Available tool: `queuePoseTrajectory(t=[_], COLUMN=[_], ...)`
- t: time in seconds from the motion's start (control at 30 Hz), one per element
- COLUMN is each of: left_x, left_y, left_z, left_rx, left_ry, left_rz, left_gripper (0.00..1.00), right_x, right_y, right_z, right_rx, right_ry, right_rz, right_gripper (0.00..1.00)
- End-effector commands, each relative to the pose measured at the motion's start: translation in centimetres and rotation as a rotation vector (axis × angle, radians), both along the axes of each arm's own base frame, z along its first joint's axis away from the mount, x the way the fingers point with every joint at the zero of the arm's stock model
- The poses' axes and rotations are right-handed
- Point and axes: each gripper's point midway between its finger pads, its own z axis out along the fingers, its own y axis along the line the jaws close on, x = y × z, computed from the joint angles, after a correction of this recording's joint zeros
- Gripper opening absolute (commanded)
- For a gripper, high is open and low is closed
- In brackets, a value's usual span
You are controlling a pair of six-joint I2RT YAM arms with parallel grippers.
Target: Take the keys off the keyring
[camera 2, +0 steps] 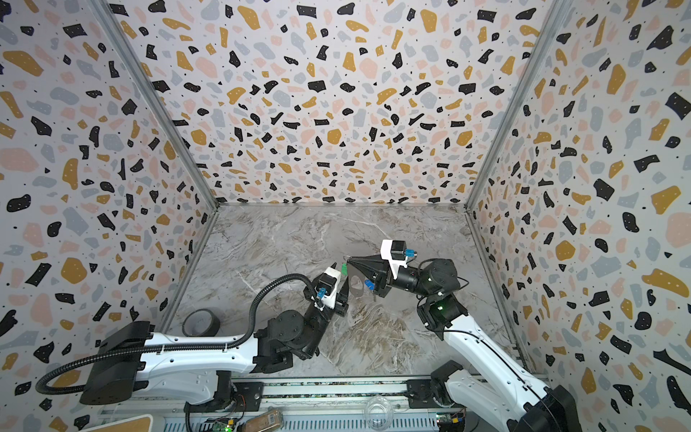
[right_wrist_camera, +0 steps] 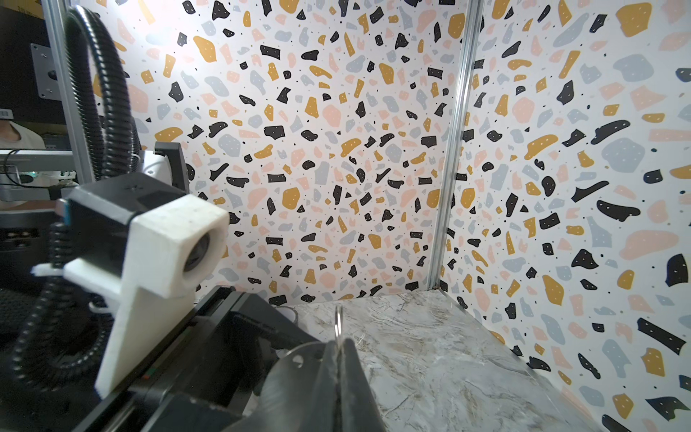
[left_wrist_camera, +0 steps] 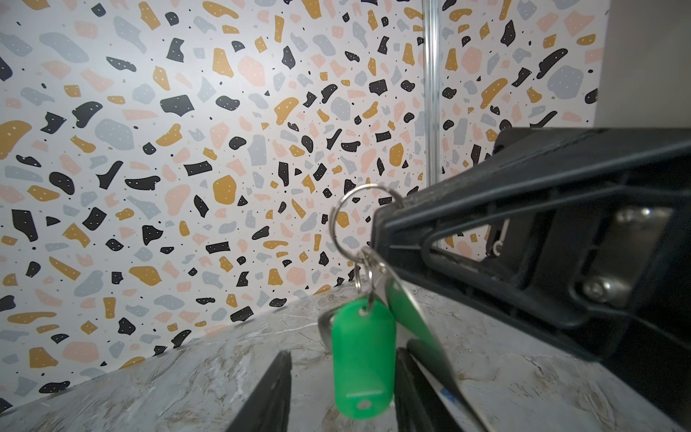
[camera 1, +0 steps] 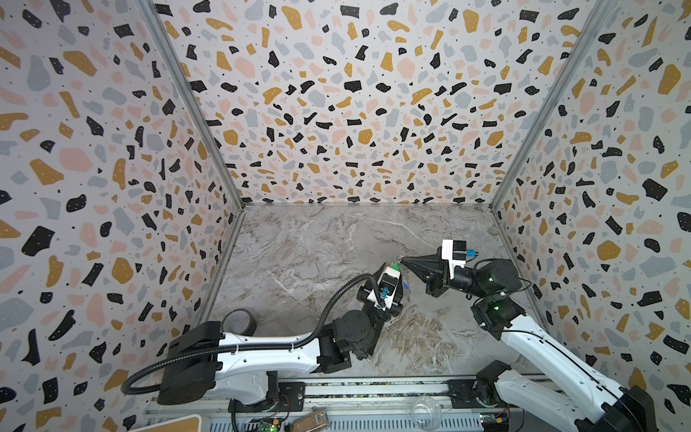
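My right gripper [camera 1: 402,259] [right_wrist_camera: 338,342] is shut on the keyring's metal ring [left_wrist_camera: 332,224] [right_wrist_camera: 338,321] and holds it above the marble table. From small ring links below it hang a green tag [left_wrist_camera: 364,359] [camera 1: 394,266] and the keyring's flat grey piece [right_wrist_camera: 288,377]. Behind the green tag's top a dark metal key [left_wrist_camera: 324,325] shows in part. A blue tag [camera 2: 368,284] hangs under the right gripper; its key is hidden. My left gripper [left_wrist_camera: 344,353] [camera 2: 342,275] is open with the green tag between its fingers [left_wrist_camera: 271,392], one finger apart from the tag, the other close beside it.
A dark roll of tape [camera 1: 243,321] stands at the table's front left by the left arm. A clear glass bowl [camera 1: 426,409] sits on the front rail. Patterned walls close in three sides. The left wrist's camera block [right_wrist_camera: 168,243] sits close beside the right gripper.
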Motion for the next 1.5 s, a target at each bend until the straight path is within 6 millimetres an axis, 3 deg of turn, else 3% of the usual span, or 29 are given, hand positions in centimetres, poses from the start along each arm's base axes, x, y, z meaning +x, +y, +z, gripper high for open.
queuePoseTrajectory(t=[0.0,0.37,0.83,1.17,1.47], left_x=[-0.2,-1.4,-0.5,-0.8,-1.2], left_y=[0.8,-0.4,-0.8,0.5,0.1], left_z=[2.9,3.3,2.2,3.4,4.2], left_rx=[-0.137,-0.125,-0.102,-0.078,-0.06], left_ry=[-0.018,-0.053,-0.015,-0.046,-0.066], left_rz=[0.007,-0.213,-0.242,-0.224,-0.257], left_gripper=[0.43,0.26,0.26,0.22,0.23], right_x=[-0.4,-0.7,-1.1,-0.9,-0.9], right_y=[-0.5,-0.6,-0.5,-0.5,-0.4], right_z=[1.2,1.4,1.4,0.9,0.9], right_rx=[0.043,0.046,0.045,0.037,0.036], right_ry=[-0.029,-0.032,-0.03,-0.018,-0.014], right_rz=[0.008,0.037,0.062,0.065,0.072], right_gripper=[0.0,0.0,0.0,0.0,0.0])
